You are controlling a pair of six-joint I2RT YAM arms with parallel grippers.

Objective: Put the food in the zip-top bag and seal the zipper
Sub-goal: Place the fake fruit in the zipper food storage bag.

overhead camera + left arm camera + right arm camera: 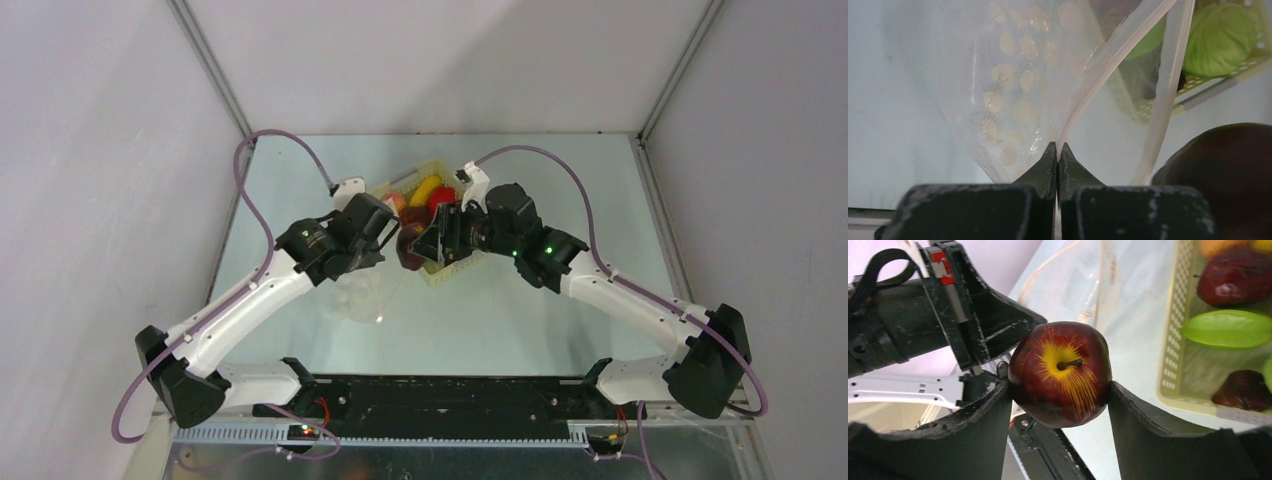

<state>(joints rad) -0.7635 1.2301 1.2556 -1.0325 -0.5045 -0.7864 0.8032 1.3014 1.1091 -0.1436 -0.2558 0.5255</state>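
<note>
My right gripper (1059, 390) is shut on a dark red apple (1060, 372) with a yellow star round its stem, held above the table beside the left arm; the apple also shows in the top view (410, 249). My left gripper (1058, 150) is shut on the mouth edge of the clear dotted zip-top bag (1018, 95), holding it up; the zipper strip (1108, 70) runs up from the fingertips. In the top view the bag (362, 292) hangs under the left gripper (385, 232). More food lies in the pale yellow basket (447, 268): banana (426, 188), red pepper (441, 197), peach (395, 203).
In the right wrist view the basket (1173, 340) holds another dark red apple (1235, 277), a green fruit (1228, 329) and a dark piece (1243, 390). A pale green round one (1220, 37) shows in the left wrist view. Enclosure walls ring the table.
</note>
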